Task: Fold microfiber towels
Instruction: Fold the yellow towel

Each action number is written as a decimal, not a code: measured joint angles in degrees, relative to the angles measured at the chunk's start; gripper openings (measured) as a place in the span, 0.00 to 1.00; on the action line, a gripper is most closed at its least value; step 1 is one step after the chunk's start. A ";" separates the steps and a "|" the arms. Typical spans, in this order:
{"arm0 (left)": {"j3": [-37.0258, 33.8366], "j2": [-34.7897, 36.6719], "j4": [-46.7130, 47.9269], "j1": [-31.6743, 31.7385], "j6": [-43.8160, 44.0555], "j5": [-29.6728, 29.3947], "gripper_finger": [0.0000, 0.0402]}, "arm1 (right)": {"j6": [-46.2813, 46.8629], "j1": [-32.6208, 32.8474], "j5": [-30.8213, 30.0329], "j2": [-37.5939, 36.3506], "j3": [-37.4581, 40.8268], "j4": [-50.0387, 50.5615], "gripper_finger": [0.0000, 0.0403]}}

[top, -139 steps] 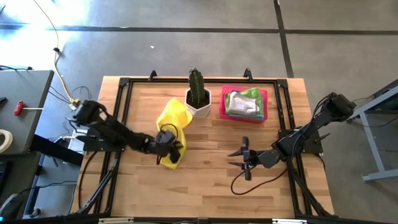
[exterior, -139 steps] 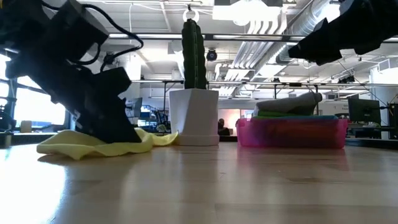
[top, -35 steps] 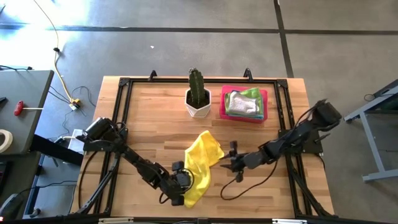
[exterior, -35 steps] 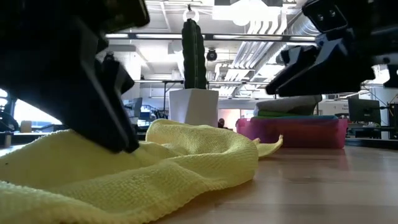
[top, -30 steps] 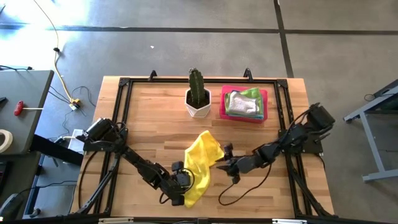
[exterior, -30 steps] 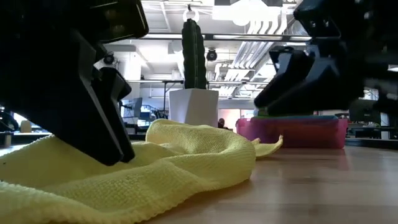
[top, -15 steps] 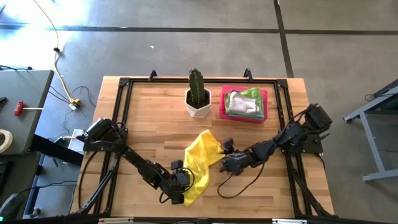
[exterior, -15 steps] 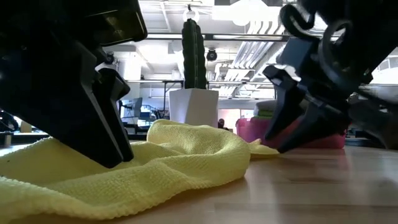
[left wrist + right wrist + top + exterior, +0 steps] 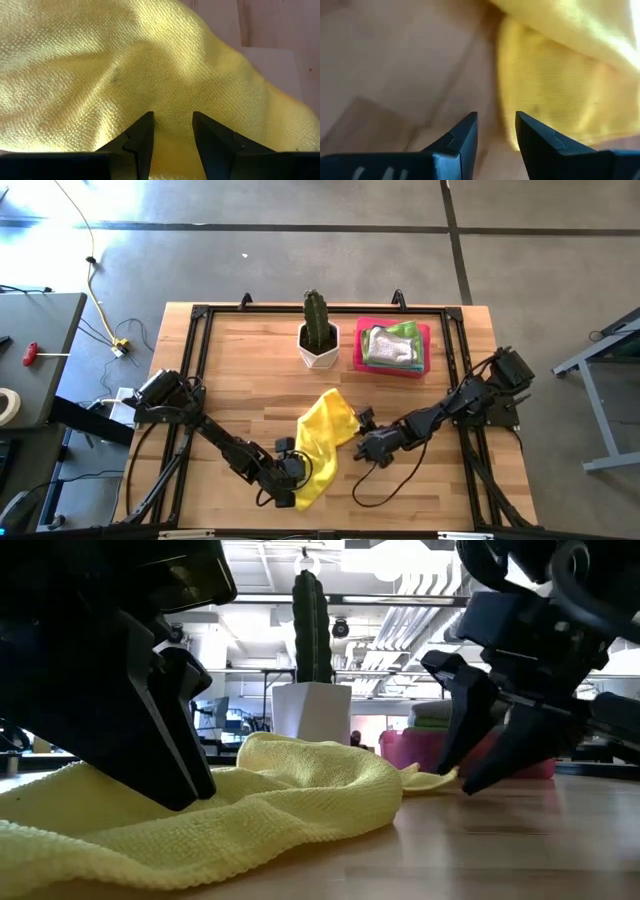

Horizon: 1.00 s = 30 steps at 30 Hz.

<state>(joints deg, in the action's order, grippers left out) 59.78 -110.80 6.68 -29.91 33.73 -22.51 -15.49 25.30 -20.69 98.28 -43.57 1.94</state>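
Spreading step: yellow towel [image 9: 322, 442] lies crumpled just in front of the cactus pot [image 9: 319, 343]. Left gripper [image 9: 172, 131], fingers parted, sits on the towel's near end, pinching nothing visible. Right gripper [image 9: 495, 131], fingers apart and empty, noses at its far-right corner. Next, probably: close on corners, pull flat.

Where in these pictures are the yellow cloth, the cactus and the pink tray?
yellow cloth [image 9: 322, 442]: high view, middle of the rumpled fabric.
cactus [image 9: 317, 320]: high view, green stem above its white pot.
pink tray [image 9: 359, 348]: high view, its left rim.
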 joint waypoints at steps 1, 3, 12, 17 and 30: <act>0.00 0.00 -0.02 0.10 -0.38 0.01 0.31 | 0.01 -0.01 -0.78 0.00 -0.20 0.03 0.31; -0.01 0.00 -0.01 0.29 -0.92 0.01 0.31 | -0.08 -0.61 -2.76 0.00 -0.31 -0.20 0.31; -0.01 0.00 -0.02 0.64 -0.94 0.01 0.31 | -1.39 -3.65 -2.62 0.00 0.94 0.28 0.31; -0.01 0.00 -0.02 0.63 -0.93 0.03 0.31 | -1.09 -4.81 0.44 -0.04 0.94 0.38 0.31; -0.01 0.00 -0.02 0.63 -0.95 0.43 0.31 | -1.08 -4.70 4.76 -0.11 0.94 0.17 0.31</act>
<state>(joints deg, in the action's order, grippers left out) 59.77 -110.80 6.66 -29.28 32.77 -22.09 -16.58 20.60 -15.93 98.17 -42.63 2.11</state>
